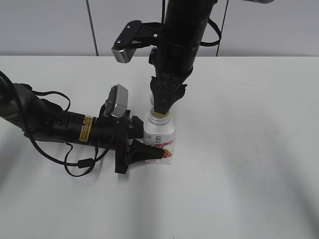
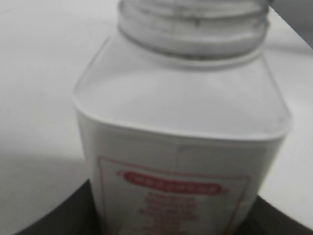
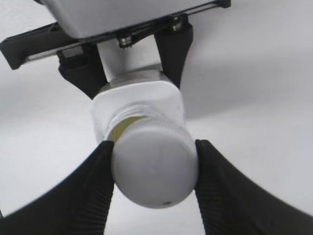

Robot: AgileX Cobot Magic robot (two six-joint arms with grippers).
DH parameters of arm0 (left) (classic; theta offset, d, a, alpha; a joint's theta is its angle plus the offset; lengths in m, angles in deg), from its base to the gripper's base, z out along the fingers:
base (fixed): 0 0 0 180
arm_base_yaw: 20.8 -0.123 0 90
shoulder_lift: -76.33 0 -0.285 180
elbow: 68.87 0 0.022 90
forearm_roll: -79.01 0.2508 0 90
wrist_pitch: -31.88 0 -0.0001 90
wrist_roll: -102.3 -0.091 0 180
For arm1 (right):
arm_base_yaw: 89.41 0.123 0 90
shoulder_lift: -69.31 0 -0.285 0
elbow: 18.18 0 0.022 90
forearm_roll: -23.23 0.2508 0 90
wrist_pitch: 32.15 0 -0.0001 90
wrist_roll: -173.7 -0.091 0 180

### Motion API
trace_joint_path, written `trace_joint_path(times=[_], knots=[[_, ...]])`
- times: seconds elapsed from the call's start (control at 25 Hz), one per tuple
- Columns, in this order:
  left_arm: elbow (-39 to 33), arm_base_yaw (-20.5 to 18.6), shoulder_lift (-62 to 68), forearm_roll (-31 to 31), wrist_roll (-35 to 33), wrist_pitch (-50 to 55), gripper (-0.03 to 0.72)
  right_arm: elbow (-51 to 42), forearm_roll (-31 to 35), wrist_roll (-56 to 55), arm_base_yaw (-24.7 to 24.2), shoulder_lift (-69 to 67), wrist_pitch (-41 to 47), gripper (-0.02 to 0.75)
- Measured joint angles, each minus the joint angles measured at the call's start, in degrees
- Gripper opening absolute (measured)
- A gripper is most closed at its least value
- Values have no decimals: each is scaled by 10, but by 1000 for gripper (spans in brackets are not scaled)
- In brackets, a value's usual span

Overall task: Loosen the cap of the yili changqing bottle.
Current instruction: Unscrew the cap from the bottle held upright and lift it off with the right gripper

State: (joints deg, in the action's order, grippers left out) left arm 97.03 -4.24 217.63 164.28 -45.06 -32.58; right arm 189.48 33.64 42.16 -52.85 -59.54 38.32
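The white yili changqing bottle (image 1: 159, 133) stands upright on the table, its strawberry label facing front. My left gripper (image 1: 146, 153) comes in from the left and is shut on the bottle's lower body; its dark jaws (image 2: 176, 223) flank the label (image 2: 176, 188). My right gripper (image 1: 162, 110) comes down from above and is shut on the white cap (image 3: 154, 166). The cap sits slightly off the threaded neck (image 3: 124, 120), where a yellowish rim shows. In the left wrist view the bare threaded neck (image 2: 195, 29) reaches the top edge and the cap is out of frame.
The white table (image 1: 249, 159) stretches around the bottle. A black cable (image 1: 75, 167) loops on the table beside the left arm. A grey wall (image 1: 274, 25) runs along the table's far edge.
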Motion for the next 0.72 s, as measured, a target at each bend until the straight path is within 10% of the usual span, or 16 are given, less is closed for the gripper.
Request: trace_joint_path(times=[0.72], knots=[[0,0,0,9,-1,-3,373,0,-30,-242,-17,40,-1,396]])
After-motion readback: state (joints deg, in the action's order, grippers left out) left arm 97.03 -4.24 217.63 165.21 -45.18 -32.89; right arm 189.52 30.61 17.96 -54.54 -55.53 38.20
